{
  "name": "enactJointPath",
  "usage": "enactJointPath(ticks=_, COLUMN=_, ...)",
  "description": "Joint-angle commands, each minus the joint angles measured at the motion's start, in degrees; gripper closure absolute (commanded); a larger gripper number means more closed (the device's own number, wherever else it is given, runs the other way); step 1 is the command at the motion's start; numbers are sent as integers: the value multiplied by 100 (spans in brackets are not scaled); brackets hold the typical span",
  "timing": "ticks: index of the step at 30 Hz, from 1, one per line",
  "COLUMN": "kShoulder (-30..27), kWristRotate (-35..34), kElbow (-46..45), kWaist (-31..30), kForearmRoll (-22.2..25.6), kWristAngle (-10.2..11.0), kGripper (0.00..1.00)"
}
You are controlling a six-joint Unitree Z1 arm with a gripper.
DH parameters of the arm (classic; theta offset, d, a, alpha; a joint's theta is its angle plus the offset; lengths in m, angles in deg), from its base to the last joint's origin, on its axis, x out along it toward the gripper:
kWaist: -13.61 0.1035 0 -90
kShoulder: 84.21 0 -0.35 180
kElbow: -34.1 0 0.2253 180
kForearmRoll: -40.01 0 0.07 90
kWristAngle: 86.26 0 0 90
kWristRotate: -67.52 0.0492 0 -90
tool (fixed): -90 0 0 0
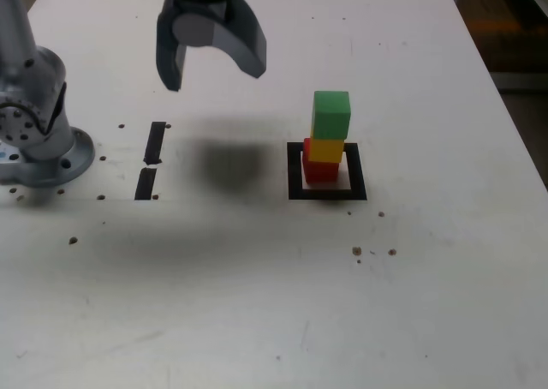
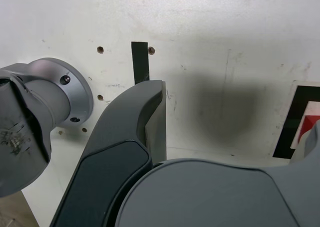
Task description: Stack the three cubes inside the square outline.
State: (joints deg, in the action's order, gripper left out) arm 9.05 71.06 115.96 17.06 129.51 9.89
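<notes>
**Three cubes stand stacked inside the square outline**

The red cube [image 1: 320,170] sits at the bottom, resting on the white interior of the square outline [image 1: 295,170], a thin black tape frame lying flat on the bench. The yellow cube [image 1: 326,151] rests directly on the red one, shifted slightly toward the exterior view's right so its edge overhangs a little. The green cube [image 1: 331,115] tops the column, upright and again set a touch further toward the exterior view's right. All three are small matte blocks of equal size, touching face to face. The tower stands nearer the frame's left side. In the wrist view only a corner of the outline [image 2: 295,122] and a sliver of red [image 2: 309,127] appear.
</notes>
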Motion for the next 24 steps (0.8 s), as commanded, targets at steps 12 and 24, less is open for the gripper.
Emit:
enactJointPath(ticks=12, kShoulder=269, kWristRotate=119, kElbow=-754, kWaist=103, kForearmRoll=-997, kWristAngle=-23, kGripper=1)
enactJointPath(ticks=24, kShoulder=381, kWristRotate=121, kElbow=-1045, kWaist=102, kForearmRoll=-1491, kWristAngle=-24, kGripper=1)
